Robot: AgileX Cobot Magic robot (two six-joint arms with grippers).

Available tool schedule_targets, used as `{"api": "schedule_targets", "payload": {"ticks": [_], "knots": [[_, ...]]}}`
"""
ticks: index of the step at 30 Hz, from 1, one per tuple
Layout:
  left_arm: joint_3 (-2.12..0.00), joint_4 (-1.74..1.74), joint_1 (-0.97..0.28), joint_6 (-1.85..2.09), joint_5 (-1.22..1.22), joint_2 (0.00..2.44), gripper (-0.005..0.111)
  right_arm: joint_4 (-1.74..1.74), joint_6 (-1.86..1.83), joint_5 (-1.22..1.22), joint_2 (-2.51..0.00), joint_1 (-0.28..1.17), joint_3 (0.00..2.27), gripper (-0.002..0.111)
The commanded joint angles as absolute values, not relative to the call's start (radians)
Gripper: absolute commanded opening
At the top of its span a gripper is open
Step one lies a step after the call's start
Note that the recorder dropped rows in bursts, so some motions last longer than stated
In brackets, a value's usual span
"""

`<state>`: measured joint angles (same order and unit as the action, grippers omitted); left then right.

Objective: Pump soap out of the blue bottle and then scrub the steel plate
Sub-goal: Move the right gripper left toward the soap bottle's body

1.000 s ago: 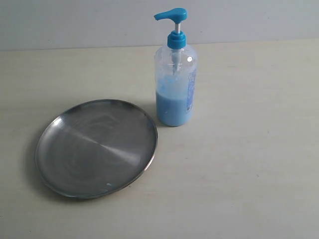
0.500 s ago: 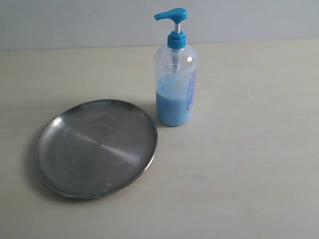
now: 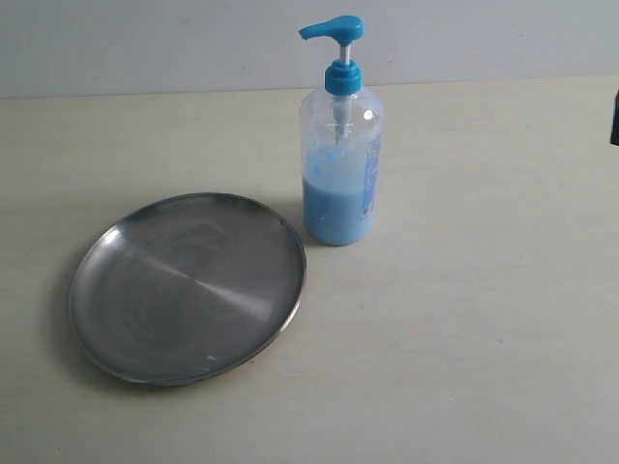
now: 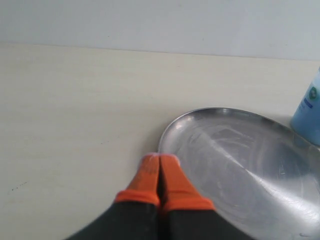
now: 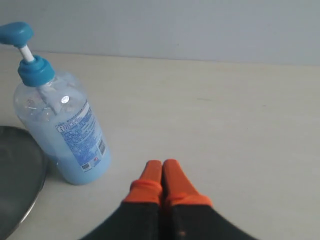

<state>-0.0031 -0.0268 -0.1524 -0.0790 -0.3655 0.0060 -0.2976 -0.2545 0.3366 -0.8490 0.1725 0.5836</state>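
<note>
Pumping not begun: blue bottle (image 3: 340, 164) stood beside steel plate (image 3: 184, 285); left fingers (image 4: 148, 175), right fingers (image 5: 150, 175) pressed together, empty; next move needed pump head (image 3: 334, 29) pressed.

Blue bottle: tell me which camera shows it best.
The exterior view: the blue bottle stands whole, pump head to base, with the soap level plain. The right wrist view crops its pump spout; the left wrist view catches only a sliver of its lower side.
</note>
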Motion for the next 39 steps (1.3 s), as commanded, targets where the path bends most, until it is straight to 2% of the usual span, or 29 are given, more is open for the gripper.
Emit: {"api": "schedule_targets", "payload": {"ticks": [1,6,16,24,39], "knots": [[0.0,-0.029,-0.151,-0.082,-0.356,0.0,0.0,-0.378,-0.352,0.345,-0.957,0.174,0.627,0.0],[0.0,-0.029,-0.151,-0.082,-0.356,0.0,0.0,-0.427,-0.405,0.314,-1.052,0.182,0.636,0.0],[0.0,-0.029,-0.151,-0.082,-0.356,0.0,0.0,-0.423,-0.407,0.134,-1.257,0.35,0.636,0.0],[0.0,-0.029,-0.151,-0.082,-0.356,0.0,0.0,-0.423,-0.407,-0.026,-1.363,0.417,0.633,0.0],[0.0,-0.029,-0.151,-0.082,-0.356,0.0,0.0,-0.468,-0.397,-0.668,-1.403,0.596,0.393,0.0]]}}
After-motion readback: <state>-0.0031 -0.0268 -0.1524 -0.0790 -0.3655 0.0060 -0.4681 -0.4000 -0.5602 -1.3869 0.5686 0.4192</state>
